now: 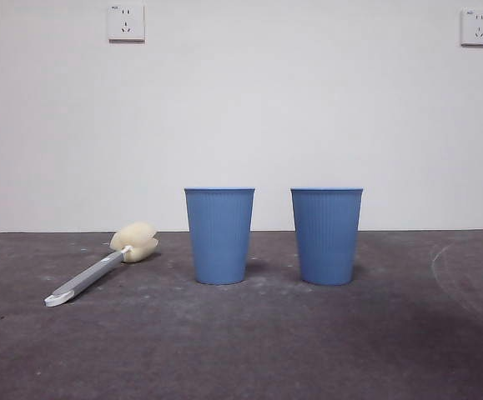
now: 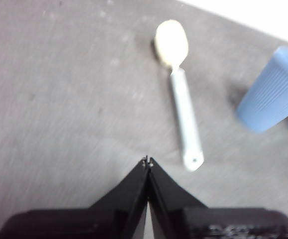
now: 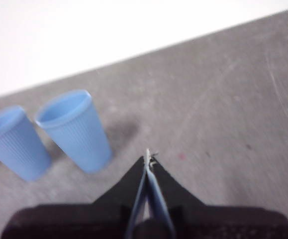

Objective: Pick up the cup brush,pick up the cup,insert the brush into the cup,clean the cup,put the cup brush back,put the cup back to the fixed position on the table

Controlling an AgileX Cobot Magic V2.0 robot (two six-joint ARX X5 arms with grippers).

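Cream-yellow sponge tops the cup brush (image 1: 99, 270), lying flat on the bench (image 1: 241, 350) beside two upright cups. We judge it light, its head squashy, so we would pinch its stiff grey handle mid-length. The left claw (image 2: 147, 162) and right claw (image 3: 147, 155) hang closed, empty.

1. The front view sits low, at about the height of the table (image 1: 241, 350), and looks level across it to a white wall (image 1: 308, 108).
2. The left wrist view looks down, close above the cup brush (image 2: 179, 89), at the scene's left.
3. The right wrist view looks down from the right onto two blue cups (image 3: 76, 130), which the front view shares.
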